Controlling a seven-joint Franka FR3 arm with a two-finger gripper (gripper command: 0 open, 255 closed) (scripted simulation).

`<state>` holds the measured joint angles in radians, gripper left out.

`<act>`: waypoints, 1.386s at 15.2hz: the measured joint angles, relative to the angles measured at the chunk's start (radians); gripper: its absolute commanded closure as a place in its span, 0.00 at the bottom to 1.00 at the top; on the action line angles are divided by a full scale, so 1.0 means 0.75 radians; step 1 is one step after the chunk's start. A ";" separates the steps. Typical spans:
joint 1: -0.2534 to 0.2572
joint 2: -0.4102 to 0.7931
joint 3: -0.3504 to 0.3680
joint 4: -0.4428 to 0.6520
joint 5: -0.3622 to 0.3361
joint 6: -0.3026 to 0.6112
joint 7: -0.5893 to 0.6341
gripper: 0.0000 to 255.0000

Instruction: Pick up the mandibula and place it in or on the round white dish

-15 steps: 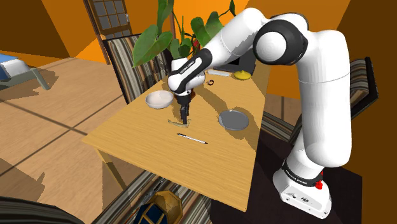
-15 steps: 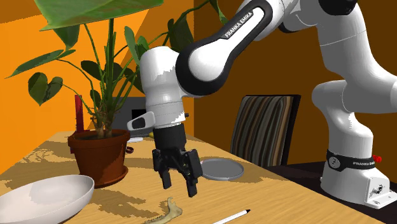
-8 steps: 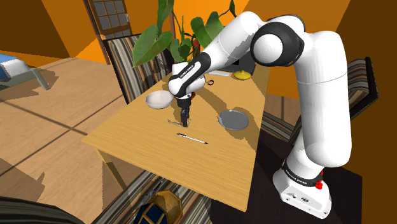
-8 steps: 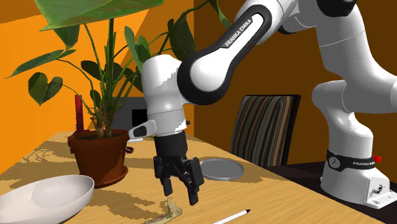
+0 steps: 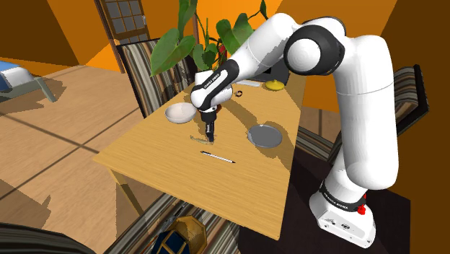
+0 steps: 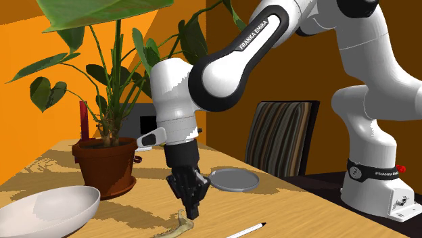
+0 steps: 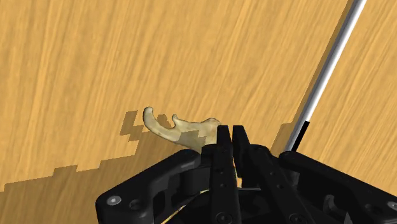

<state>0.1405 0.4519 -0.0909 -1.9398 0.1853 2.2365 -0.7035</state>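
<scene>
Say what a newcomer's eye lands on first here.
The big white arm arching over the wooden table, with its black gripper shut on a small pale mandibula mid-table. Next, the large-leaved potted plant at the second exterior view's left, with the round white dish nearer the camera.

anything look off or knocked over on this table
Nothing is spilled or tipped: the bowl, plate and potted plant sit upright, and the pen lies flat on the table. The one oddity is a pale jawbone lying on the wood, with the gripper shut on it.
</scene>
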 measured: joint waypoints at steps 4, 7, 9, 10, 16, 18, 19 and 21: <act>0.000 0.000 0.000 0.000 0.000 0.000 0.000 1.00; 0.028 0.005 -0.016 0.008 -0.033 0.020 0.046 0.00; 0.125 0.030 -0.071 0.050 -0.151 0.068 0.223 0.00; 0.151 0.040 -0.086 0.056 -0.182 0.088 0.273 0.00; 0.171 0.103 -0.097 0.041 -0.205 0.180 0.319 0.00; 0.169 0.121 -0.096 0.042 -0.203 0.197 0.318 0.00; 0.169 0.123 -0.096 0.042 -0.203 0.199 0.318 0.00; 0.169 0.126 -0.095 0.044 -0.202 0.200 0.318 0.00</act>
<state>0.2672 0.5461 -0.1624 -1.9066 0.0336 2.3864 -0.4653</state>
